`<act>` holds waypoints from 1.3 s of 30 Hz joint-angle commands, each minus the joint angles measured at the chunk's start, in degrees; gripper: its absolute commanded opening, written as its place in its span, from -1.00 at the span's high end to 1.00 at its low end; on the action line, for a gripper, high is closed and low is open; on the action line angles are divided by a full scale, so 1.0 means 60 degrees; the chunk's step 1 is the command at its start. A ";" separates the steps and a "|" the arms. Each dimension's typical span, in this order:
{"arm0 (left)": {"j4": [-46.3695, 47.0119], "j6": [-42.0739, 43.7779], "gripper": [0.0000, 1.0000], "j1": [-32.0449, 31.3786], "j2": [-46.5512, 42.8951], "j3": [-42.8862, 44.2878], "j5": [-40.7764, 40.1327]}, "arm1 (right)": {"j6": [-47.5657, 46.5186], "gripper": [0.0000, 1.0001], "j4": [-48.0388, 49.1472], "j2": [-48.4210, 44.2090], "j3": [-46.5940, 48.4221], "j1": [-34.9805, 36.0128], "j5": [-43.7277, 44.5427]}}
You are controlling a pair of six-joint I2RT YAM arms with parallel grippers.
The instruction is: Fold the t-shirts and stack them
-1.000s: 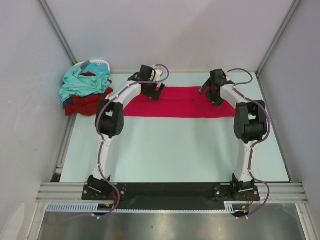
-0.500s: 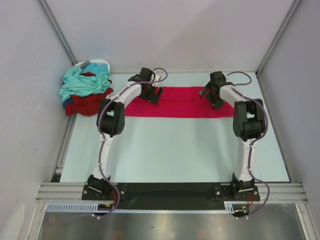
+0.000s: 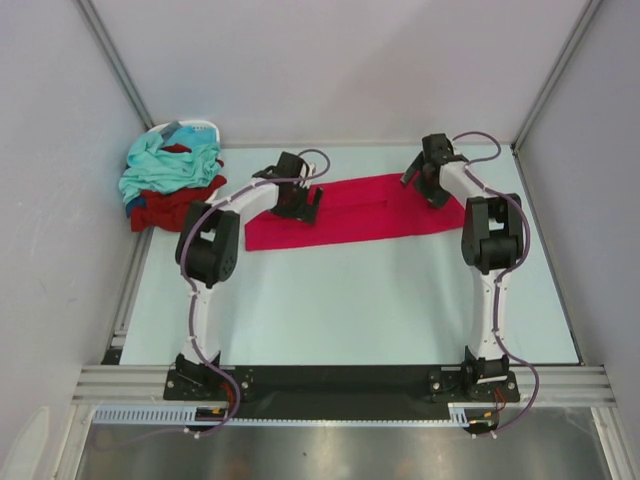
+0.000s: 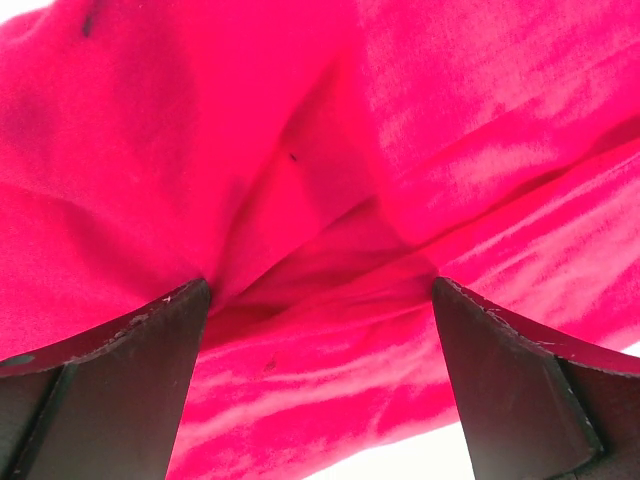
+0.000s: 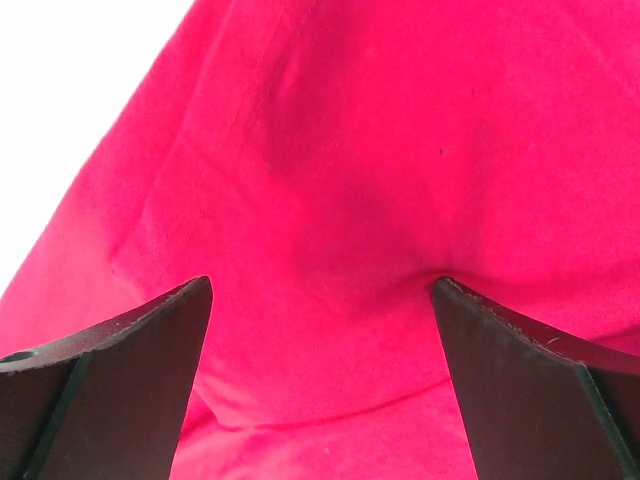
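The bright crimson-pink t-shirt (image 3: 370, 212) lies as a long folded band across the far part of the table, its left end skewed toward the front. My left gripper (image 3: 303, 200) is down on the band's left part, jaws wide open, with rumpled cloth (image 4: 300, 150) between the fingers (image 4: 120, 390). My right gripper (image 3: 436, 188) is down on the band's far right end, jaws wide open, with cloth (image 5: 380, 150) filling the gap. A light teal shirt (image 3: 165, 165) lies crumpled on a dark maroon one (image 3: 172, 208) at the far left. A bit of dark blue (image 3: 128, 204) shows at the pile's left edge.
A small white basket (image 3: 192, 127) holds the pile in the far left corner. Grey walls and metal frame posts close in the table on three sides. A black strip (image 3: 340, 380) runs along the near edge between the arm bases.
My left gripper has moved nearer and dragged the shirt's left part toward the front, so the band now lies skewed and rumpled. My right gripper has shifted slightly toward the back.
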 commanded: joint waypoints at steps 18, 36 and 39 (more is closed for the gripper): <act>0.0096 -0.9287 -0.95 -0.3487 -0.4679 -0.7792 0.0218 | -0.1492 -1.00 -0.0334 0.2229 0.2210 0.1304 -0.0037; -0.2029 -1.6763 -0.99 -0.7781 -0.3349 -0.4912 -0.0604 | -0.1858 -0.99 0.0560 0.1804 0.1228 0.2284 -0.1415; -0.2029 -1.6747 -0.99 -0.7942 -0.3040 -0.4249 -0.0311 | -0.1918 -0.99 0.0575 0.1936 0.1520 0.2650 -0.1795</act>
